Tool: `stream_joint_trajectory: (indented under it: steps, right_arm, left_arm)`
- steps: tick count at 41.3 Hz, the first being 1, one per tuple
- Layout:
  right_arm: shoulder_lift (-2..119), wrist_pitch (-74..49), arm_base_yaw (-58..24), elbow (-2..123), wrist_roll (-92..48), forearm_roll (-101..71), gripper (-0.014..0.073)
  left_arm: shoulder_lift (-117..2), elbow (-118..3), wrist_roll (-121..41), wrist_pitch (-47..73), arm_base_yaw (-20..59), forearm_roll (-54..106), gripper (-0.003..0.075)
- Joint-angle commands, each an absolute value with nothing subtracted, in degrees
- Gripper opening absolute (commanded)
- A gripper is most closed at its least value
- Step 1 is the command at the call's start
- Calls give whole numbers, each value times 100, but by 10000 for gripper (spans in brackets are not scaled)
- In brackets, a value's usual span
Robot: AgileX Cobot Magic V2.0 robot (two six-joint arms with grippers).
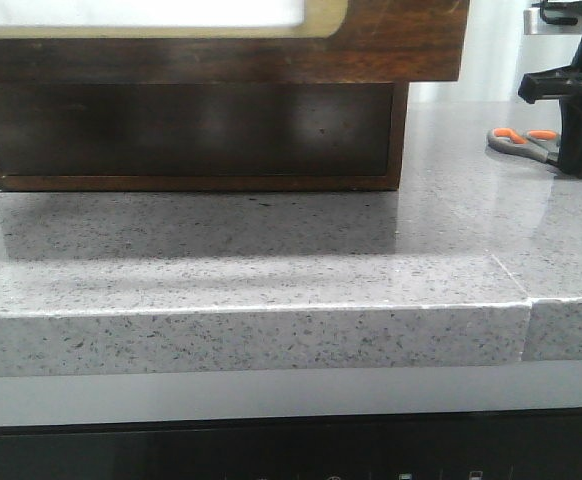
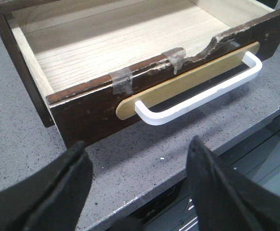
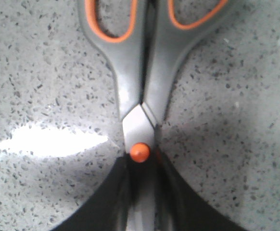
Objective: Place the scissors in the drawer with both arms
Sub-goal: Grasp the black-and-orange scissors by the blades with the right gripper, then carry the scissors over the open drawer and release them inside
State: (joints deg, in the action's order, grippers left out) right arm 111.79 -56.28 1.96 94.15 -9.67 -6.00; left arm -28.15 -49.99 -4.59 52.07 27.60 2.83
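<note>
The scissors (image 1: 519, 140), grey with orange-lined loops, lie flat on the grey countertop at the far right. My right gripper (image 1: 579, 160) stands over their blade end. In the right wrist view the scissors (image 3: 130, 82) point their loops away, and my right gripper (image 3: 142, 166) is shut on the blades just behind the orange pivot. The drawer (image 2: 145, 91) shows in the left wrist view. It is pulled open, dark brown with a light wood inside, a tan plate and a white handle, and it holds nothing. My left gripper (image 2: 139, 144) is open and empty in front of the drawer. It is out of the front view.
The dark-brown wooden cabinet (image 1: 191, 130) fills the back left of the front view, its upper part jutting forward. The speckled grey countertop (image 1: 271, 260) ends in a thick front edge with a seam at the right. The drawer's top edge is chipped and taped (image 2: 123, 79).
</note>
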Motion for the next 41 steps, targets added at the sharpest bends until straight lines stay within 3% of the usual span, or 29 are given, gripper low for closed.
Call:
stream_joint_trajectory:
  steps: [1,31,41]
  right_arm:
    - [10743,-5769,207,9559,-995,-671,50]
    - [8477,-5802,201,10878,-1006,-1169,50]
    - [7955,-5802,124,11036,-2161,-2612,50]
  left_arm:
    - [-2848,-5193,-413,4809,2802,313,419]
    - [-2848,-5193,-413,4809,2802,313,419]
    - [-2848,-5193,-413,4809,2802,313,419]
